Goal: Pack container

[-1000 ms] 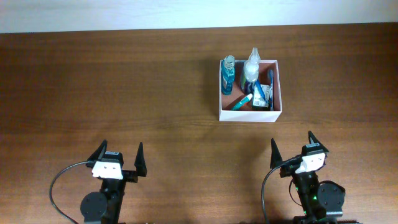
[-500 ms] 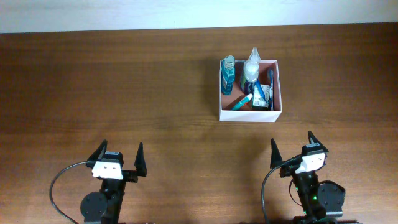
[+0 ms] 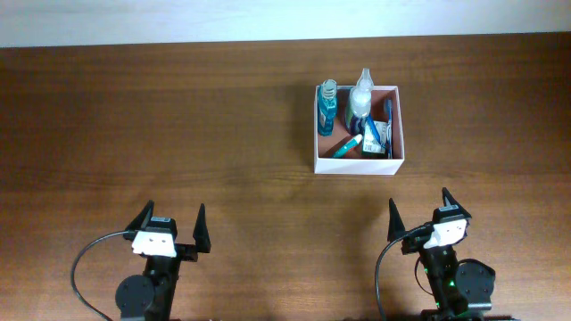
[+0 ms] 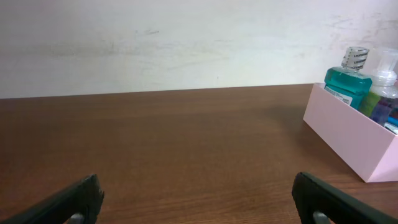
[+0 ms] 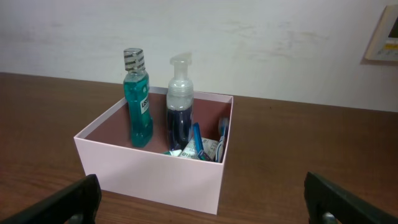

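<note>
The container [image 3: 357, 164] is a square white-walled box with a reddish-brown inside, at the table's right of centre. In it stand a teal mouthwash bottle [image 3: 327, 105] and a clear pump bottle [image 3: 359, 96], with a teal tube [image 3: 344, 148], a green-white packet [image 3: 375, 138] and a blue toothbrush [image 3: 388, 120]. The right wrist view shows the box [image 5: 149, 171] straight ahead; the left wrist view shows its wall [image 4: 348, 140] at far right. My left gripper [image 3: 169, 230] and right gripper [image 3: 419, 214] are both open and empty, near the front edge, well short of the box.
The dark wood table [image 3: 178, 116] runs to a white wall at the back. A black cable [image 3: 85, 267] loops beside the left arm's base. A framed edge [image 5: 380, 34] shows on the wall in the right wrist view.
</note>
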`<state>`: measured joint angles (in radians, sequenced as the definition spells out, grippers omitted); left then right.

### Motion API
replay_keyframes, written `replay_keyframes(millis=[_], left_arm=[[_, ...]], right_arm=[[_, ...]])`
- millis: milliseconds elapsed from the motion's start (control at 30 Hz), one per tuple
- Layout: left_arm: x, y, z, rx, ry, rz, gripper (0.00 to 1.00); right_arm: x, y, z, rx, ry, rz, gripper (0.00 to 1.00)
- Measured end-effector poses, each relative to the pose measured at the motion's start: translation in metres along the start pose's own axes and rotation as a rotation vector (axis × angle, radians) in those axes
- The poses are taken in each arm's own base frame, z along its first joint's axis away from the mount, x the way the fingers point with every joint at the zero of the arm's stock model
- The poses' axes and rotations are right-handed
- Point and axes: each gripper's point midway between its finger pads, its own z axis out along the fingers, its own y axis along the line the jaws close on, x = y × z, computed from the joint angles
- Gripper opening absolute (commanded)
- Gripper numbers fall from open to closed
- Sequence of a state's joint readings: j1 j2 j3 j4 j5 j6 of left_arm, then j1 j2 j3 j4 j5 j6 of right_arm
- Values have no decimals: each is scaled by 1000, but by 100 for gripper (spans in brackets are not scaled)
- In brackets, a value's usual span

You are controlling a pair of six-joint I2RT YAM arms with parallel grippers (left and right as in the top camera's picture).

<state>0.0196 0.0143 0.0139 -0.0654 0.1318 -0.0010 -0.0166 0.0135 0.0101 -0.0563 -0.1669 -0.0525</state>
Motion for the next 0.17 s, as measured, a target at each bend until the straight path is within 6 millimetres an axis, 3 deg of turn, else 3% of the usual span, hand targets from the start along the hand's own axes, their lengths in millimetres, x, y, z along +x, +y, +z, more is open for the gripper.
replay_keyframes(millis=[167], left_arm=[[0,0,0,0,0,0,99]], right_arm=[[0,0,0,0,0,0,99]])
